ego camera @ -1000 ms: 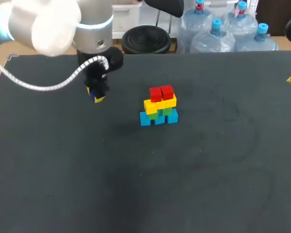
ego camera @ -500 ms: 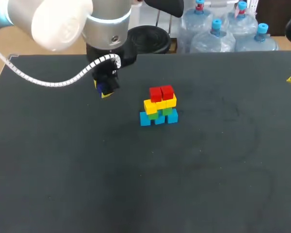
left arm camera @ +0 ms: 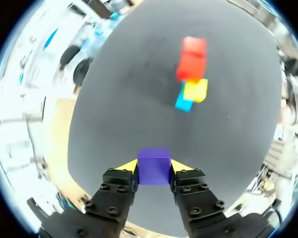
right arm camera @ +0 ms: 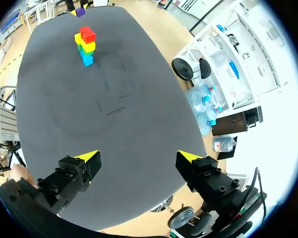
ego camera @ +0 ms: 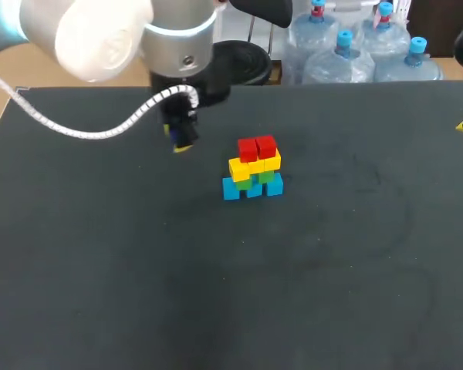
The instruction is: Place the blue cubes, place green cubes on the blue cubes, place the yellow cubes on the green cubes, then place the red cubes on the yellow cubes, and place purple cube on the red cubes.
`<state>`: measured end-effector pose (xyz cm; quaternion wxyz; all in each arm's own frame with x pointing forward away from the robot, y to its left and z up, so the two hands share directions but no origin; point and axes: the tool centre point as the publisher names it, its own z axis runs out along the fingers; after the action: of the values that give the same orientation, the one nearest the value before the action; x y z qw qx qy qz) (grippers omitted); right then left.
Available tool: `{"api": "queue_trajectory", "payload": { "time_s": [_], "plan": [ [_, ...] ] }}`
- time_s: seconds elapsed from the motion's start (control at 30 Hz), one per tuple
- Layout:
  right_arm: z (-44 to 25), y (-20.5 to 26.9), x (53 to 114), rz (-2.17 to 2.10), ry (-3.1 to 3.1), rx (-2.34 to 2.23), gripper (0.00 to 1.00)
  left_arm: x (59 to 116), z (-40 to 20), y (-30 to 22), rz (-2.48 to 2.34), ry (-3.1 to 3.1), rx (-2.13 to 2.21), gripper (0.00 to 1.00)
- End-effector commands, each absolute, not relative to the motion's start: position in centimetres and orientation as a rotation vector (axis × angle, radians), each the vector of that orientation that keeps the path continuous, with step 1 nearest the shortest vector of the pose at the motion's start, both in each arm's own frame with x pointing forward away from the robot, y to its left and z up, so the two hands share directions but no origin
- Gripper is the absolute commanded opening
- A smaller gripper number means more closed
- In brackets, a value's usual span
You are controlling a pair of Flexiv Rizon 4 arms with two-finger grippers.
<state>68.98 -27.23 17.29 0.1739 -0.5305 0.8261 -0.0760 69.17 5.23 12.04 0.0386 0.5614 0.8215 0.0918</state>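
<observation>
Left jaws pinch square-edged purple cube (left arm camera: 153, 166); right jaws spread over matte table (right arm camera: 114, 129).

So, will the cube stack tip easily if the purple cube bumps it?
Probably somewhat. The stack looks like loose cubes, narrowing from three blue cubes to two red cubes, so a sideways nudge could shift upper rows. Pressed straight down, it likely stands.
</observation>
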Motion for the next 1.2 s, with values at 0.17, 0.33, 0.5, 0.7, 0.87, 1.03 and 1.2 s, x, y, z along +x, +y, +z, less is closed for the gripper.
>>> {"api": "queue_trajectory", "payload": {
  "time_s": [0.17,0.33,0.5,0.7,0.87,1.03,1.2],
  "plan": [
    [17.2,-27.2,69.0,-0.217,2.341,-1.503,1.00,71.5,11.8,-2.8,0.274,2.307,2.103,0.00],
    [17.2,-27.2,69.0,-0.217,2.341,-1.503,1.00,70.7,12.0,-4.0,0.257,2.295,2.121,0.00],
    [17.2,-27.2,69.0,-0.217,2.341,-1.503,1.00,70.2,13.2,-4.4,0.283,2.290,2.123,0.00],
    [17.2,-27.2,69.0,-0.217,2.341,-1.503,1.00,70.0,13.2,-5.0,0.244,2.307,2.130,0.00],
    [17.2,-27.2,69.0,-0.217,2.341,-1.503,1.00,70.0,12.6,-5.1,0.169,2.332,2.074,0.00],
    [17.2,-27.2,69.0,-0.217,2.341,-1.503,1.00,70.4,12.8,-5.4,0.149,2.338,2.046,0.00],
    [17.2,-27.2,69.0,-0.217,2.341,-1.503,1.00,70.6,13.1,-5.9,0.124,2.325,2.052,0.00]
  ]
}}
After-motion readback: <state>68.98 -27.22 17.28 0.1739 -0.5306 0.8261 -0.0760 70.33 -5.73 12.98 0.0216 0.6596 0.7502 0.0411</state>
